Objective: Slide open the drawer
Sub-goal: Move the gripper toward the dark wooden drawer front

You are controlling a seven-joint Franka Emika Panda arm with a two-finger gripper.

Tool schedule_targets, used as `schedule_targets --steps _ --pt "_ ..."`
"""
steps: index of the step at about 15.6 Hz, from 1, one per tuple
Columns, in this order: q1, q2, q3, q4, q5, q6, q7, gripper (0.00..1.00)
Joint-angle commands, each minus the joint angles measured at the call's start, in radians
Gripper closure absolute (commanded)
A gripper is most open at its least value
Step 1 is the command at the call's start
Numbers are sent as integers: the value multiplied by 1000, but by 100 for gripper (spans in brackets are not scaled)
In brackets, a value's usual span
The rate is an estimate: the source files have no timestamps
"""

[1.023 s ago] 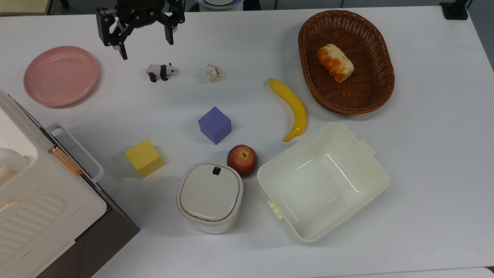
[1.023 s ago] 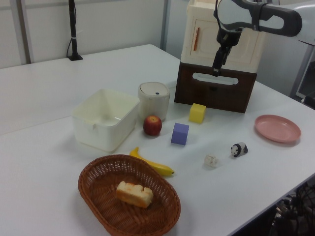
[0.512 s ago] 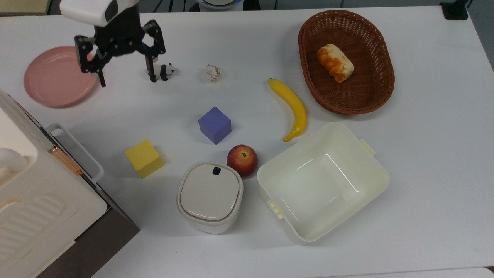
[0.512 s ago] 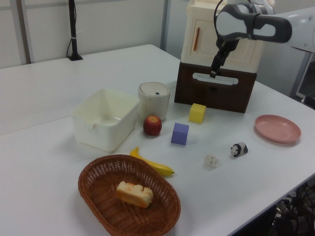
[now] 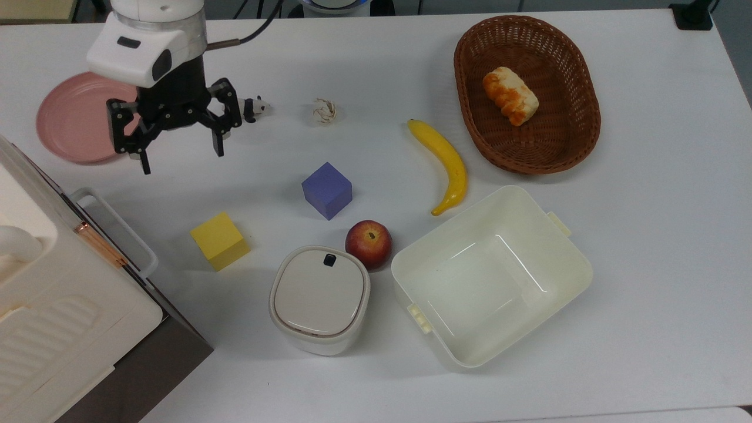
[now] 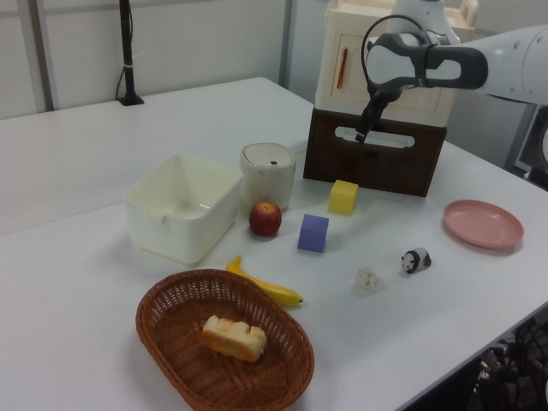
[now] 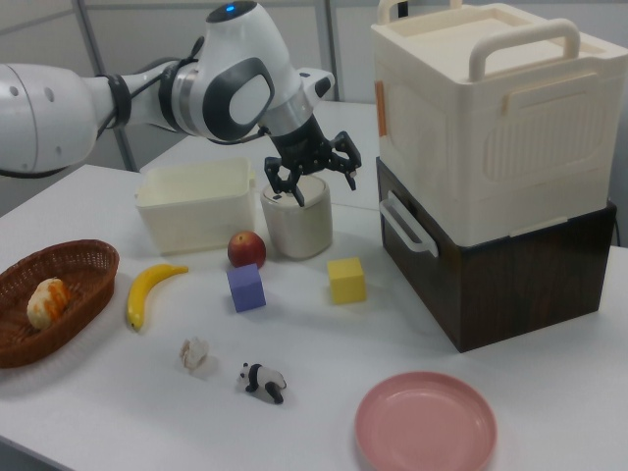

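While the arm reaches over the table [image 5: 646, 235], the pincer [image 5: 179, 147] hangs in the air with its fingers [image 5: 218, 143] spread wide and nothing between them. In the top view it sits above the white surface beside the pink plate [image 5: 70, 126], with the panda figure [image 5: 255, 107] partly hidden behind its body.

The drawer [image 7: 491, 270] is well apart from the pincer, at the table corner in the top view's lower left. It is closed: its dark-brown front panel [image 6: 372, 161] lies flush with the box beneath the cream cabinet [image 7: 491, 118], and the white loop handle [image 5: 120, 226] projects from that panel toward the table's middle.

The yellow cube [image 5: 220, 241] stands near the handle, not touching it. Farther toward the table's middle are the purple cube [image 5: 327, 190], the apple [image 5: 368, 244], the lidded cream canister [image 5: 320, 296] and the cream tub [image 5: 493, 276]. The banana [image 5: 446, 164] lies between the tub and the wicker basket [image 5: 581, 88], which holds a bread roll [image 5: 510, 95].
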Motion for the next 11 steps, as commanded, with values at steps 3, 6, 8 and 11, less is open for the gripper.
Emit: schedule_targets --steps 3,6,8,11 --pt "-20 38 -3 14 2 81 -31 0" --pt "-26 54 -3 20 2 90 -32 0" --pt "-26 71 -3 30 1 110 -32 0" --pt "-30 94 -3 40 -11 130 -33 0"
